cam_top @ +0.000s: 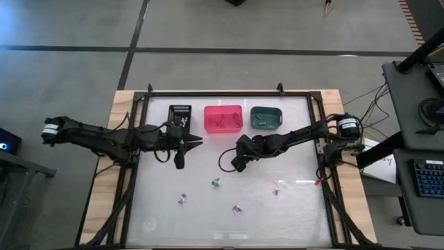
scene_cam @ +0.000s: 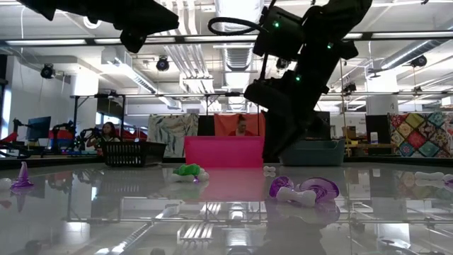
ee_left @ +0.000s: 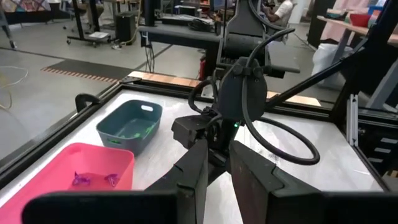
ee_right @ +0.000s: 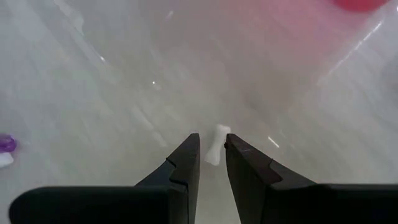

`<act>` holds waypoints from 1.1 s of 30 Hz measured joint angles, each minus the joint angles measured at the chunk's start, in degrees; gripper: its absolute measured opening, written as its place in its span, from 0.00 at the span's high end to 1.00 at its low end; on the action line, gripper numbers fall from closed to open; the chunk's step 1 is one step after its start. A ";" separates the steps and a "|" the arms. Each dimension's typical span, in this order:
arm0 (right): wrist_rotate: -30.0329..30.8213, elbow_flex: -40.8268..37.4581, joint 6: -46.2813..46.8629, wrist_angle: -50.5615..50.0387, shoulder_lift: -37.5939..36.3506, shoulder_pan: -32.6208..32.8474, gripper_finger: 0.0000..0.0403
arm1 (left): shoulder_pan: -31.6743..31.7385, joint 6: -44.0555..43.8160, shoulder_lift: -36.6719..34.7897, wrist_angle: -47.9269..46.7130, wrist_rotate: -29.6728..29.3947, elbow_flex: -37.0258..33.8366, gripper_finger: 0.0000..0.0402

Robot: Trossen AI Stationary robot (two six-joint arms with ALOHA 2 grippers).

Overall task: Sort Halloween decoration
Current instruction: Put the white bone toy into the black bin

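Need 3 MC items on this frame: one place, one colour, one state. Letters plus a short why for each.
1. Where is the pink bin?
A. Between the black bin and the teal bin
B. Alone at the table's near edge
C. Under the left arm

2. What colour are the trinkets in the pink bin?
A. Orange
B. Purple
C. Blue

3. What lies just ahead of the right end effector?
A. A black spider
B. Nothing
C. A white bone trinket

Answers:
1. A: the high view shows the three bins in a row, pink in the middle.
2. B: the left wrist view shows purple pieces inside.
3. C: the right wrist view shows the bone at the fingertips' gap.
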 joint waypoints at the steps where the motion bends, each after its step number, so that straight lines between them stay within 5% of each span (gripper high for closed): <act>1: 0.00 0.02 0.00 -0.11 0.00 0.00 0.83 | 0.01 0.00 0.15 0.07 0.00 0.00 0.87; 17: 0.62 0.13 -2.05 1.90 4.42 0.28 0.83 | 0.01 0.04 0.36 0.10 0.00 -0.07 0.87; 23: 0.48 0.21 -3.60 2.26 5.31 0.32 0.93 | 0.01 -0.21 0.40 0.19 0.00 -0.09 0.87; 33: -2.22 -0.09 -9.62 2.75 -0.41 0.26 0.98 | -1.72 -0.47 -0.62 3.42 0.02 -1.82 0.87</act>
